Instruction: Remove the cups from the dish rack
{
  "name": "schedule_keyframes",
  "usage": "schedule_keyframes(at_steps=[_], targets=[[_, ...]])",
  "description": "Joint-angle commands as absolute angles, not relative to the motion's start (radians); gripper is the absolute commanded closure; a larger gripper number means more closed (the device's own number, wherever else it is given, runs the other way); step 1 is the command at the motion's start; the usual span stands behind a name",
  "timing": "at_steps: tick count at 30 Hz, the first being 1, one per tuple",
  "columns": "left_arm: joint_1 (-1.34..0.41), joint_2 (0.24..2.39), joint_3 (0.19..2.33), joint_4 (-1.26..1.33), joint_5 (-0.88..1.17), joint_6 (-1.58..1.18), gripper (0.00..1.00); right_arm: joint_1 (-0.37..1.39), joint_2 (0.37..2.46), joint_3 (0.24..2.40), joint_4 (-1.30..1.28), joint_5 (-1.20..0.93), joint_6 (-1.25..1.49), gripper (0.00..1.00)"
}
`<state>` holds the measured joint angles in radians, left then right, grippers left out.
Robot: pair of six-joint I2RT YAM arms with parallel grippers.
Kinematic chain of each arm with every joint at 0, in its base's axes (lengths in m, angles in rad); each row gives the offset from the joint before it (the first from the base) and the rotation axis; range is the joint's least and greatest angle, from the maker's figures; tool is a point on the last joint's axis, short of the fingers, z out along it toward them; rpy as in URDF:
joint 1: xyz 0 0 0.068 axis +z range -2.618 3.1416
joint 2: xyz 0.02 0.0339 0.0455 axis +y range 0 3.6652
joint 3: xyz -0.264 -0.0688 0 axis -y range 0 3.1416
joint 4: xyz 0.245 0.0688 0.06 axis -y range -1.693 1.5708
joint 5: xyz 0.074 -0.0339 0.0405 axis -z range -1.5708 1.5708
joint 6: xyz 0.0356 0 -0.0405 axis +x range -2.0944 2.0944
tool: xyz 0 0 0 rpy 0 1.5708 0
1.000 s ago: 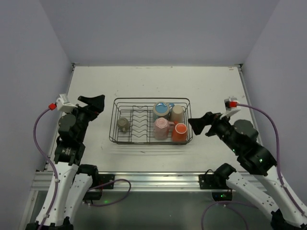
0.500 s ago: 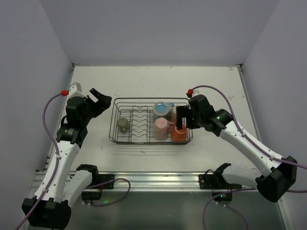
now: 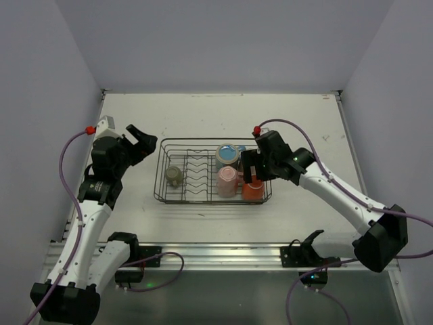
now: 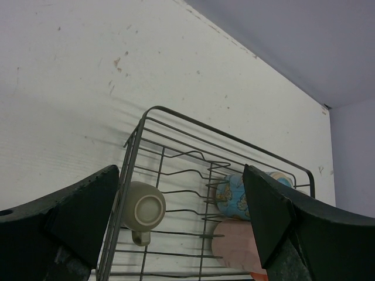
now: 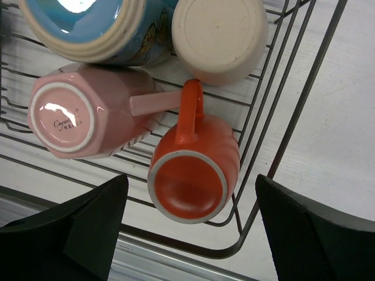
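The black wire dish rack (image 3: 213,140) sits mid-table. It holds the olive-grey mug (image 3: 173,176) in its left part, and the light blue (image 3: 229,155), pink (image 3: 227,181) and orange (image 3: 254,191) mugs in its right part. The beige mug (image 5: 220,35) lies behind the orange mug (image 5: 190,175). My right gripper (image 3: 250,172) is open above the orange mug, one finger on each side of it (image 5: 192,181). My left gripper (image 3: 143,142) is open and empty over the table outside the rack's left end. In its wrist view (image 4: 181,170) the olive-grey mug (image 4: 143,209) shows base up.
The white table (image 3: 203,112) is closed in by walls at the left, back and right. An aluminium rail (image 3: 203,254) runs along the near edge with both arm bases. The rack's wire rim (image 5: 304,99) runs close to the right of the orange mug.
My right arm has swung in from the right side of the table to above the rack's right end, over the orange mug. My left arm sank a little, then held.
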<state>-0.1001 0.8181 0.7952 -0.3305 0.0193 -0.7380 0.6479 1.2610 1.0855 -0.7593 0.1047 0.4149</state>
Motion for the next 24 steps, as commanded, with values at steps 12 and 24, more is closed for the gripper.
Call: schedule_keyframes(at_steps=[12,24], targets=[[-0.095,0.828,0.845,-0.325,0.057,-0.706,0.09,0.676,1.333,1.104,-0.810,0.103,0.391,0.12],[-0.095,0.833,0.850,-0.324,0.064,-0.693,0.10,0.681,1.390,1.114,-0.815,0.055,0.390,0.17]])
